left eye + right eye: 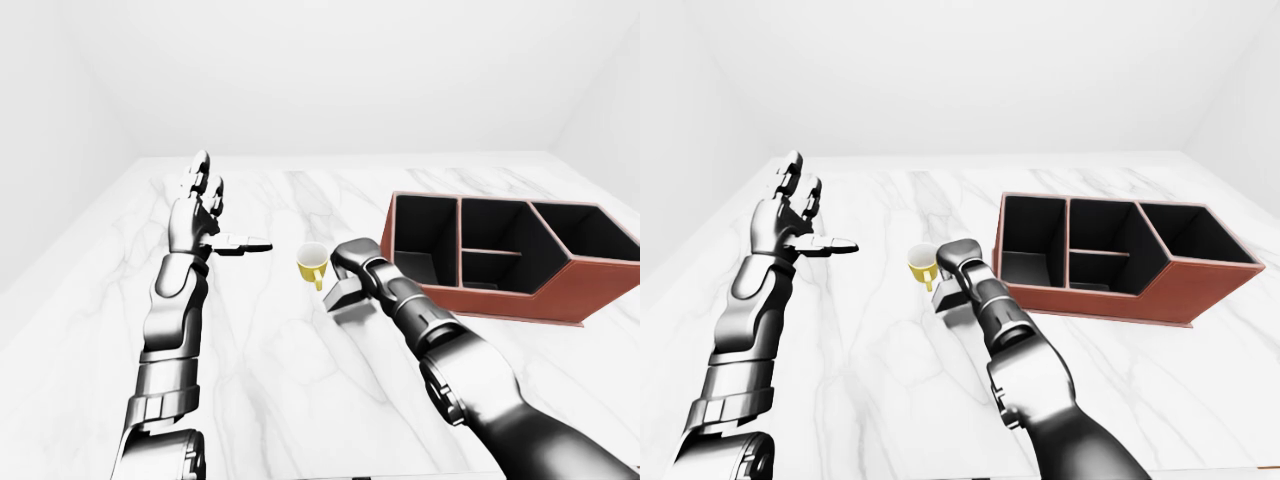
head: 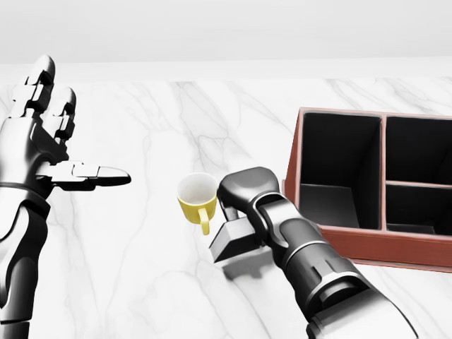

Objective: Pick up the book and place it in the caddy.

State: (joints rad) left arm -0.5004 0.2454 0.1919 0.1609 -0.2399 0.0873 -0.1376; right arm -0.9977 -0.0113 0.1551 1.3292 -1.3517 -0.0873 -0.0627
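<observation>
A white marble counter (image 2: 141,282) fills the frame under plain white walls. My right hand (image 2: 244,201) sits at centre, curled down over the small dark grey book (image 2: 232,240); the fingers seem clamped on its upper edge, though my knuckles hide the contact, so I judge that rather than see it. The book is just below and left of the hand, tilted, its lower corner at or barely off the marble. Its long axis appears to run from lower left up toward the right in the head view, under my palm; I cannot tell which end is the spine.

The reddish-brown wooden caddy with black compartments (image 2: 367,244) lies immediately right of my wrist, its big left compartment nearest. So the carry goes rightward and up over the near wall, and my right hand is far nearer than the other. The yellow ceramic mug (image 2: 197,198) stands just left of my knuckles, close enough to knock. My left hand (image 2: 49,141) hangs splayed at the far left, holding nothing.
</observation>
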